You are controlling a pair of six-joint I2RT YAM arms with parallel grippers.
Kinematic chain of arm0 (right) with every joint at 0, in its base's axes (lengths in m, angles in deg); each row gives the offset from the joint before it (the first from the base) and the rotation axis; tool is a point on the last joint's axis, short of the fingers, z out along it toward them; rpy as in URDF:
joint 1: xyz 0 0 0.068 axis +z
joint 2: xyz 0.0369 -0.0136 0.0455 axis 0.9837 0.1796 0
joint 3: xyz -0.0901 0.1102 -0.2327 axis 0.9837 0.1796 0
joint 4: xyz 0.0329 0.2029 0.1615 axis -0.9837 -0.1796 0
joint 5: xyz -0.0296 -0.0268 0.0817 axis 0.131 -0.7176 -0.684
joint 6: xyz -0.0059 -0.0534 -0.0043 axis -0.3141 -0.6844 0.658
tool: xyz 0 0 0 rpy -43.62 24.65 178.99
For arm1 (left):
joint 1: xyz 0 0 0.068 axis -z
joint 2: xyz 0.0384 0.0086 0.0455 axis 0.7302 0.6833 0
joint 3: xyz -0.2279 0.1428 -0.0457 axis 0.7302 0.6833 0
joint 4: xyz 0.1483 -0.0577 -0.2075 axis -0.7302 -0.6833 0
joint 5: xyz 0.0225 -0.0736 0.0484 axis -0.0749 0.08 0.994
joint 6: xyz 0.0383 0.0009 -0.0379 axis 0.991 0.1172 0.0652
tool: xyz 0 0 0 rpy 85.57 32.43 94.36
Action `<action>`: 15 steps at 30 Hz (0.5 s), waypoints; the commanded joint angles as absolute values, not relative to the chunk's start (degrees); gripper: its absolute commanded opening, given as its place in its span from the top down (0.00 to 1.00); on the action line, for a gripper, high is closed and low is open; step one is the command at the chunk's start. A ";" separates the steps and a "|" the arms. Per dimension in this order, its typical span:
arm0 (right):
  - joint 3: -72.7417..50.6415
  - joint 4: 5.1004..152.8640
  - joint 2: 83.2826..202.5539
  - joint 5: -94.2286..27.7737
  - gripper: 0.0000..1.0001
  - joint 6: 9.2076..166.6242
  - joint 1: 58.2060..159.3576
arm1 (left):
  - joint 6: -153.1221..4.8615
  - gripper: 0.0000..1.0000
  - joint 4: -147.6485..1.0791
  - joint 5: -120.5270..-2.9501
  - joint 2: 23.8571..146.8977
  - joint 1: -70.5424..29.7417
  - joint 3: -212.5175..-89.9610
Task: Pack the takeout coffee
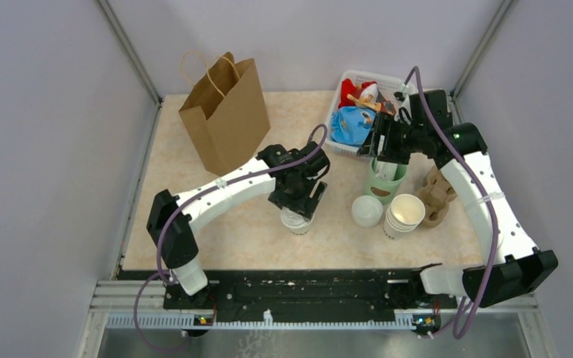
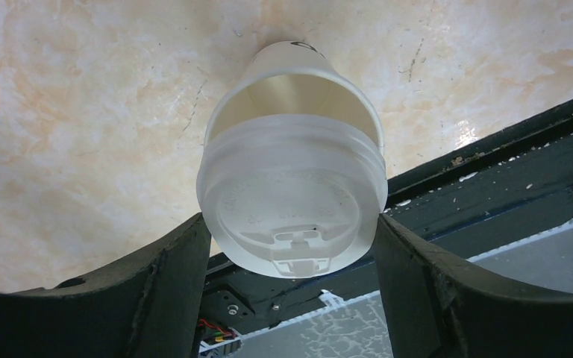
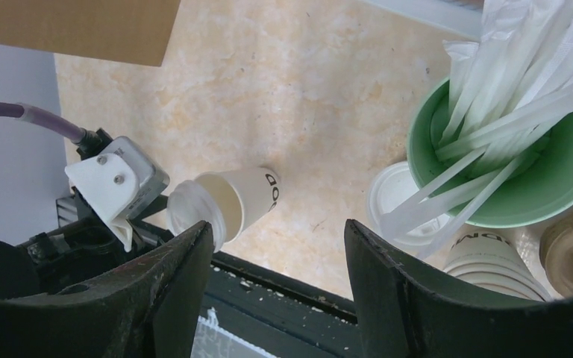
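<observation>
Fingers [image 2: 171, 291] of your left gripper [image 2: 289, 227] squeeze the white lid [image 2: 292, 186] of the takeout coffee [image 2: 287, 63] from 2 sides. You find the cup near the front edge of the table [image 1: 231, 231], at 5 o'clock from the brown paper bag [image 1: 227, 112] in the top view. Your right gripper [image 3: 277, 227] is partly open with nothing in it (it hangs near the green cup [image 3: 559, 179] of straws [image 3: 507, 74]). 1 loose lid [image 1: 366, 211] lies at 3 o'clock from the coffee.

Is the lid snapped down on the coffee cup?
Not fully. The lid sits tilted, and the cup's inside shows behind it.
</observation>
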State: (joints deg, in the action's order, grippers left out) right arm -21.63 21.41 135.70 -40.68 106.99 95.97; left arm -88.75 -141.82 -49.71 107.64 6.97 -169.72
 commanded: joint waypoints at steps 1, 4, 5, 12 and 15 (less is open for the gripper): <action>-21.75 24.09 134.19 -42.08 0.35 106.04 95.57 | -87.89 0.22 -142.68 -46.86 108.12 7.24 -172.02; -21.56 23.97 134.00 -42.20 0.35 106.15 95.42 | -87.03 0.20 -142.98 -46.36 109.43 7.24 -172.81; -21.59 23.87 133.93 -42.12 0.35 106.14 95.39 | -87.07 0.19 -143.13 -46.49 109.65 7.24 -172.94; -21.13 24.02 133.41 -41.89 0.34 106.40 95.01 | -85.96 0.17 -142.43 -47.80 110.26 7.24 -173.14; -20.87 24.60 133.05 -41.92 0.31 106.22 94.95 | -85.72 0.17 -142.62 -48.03 110.68 7.24 -173.48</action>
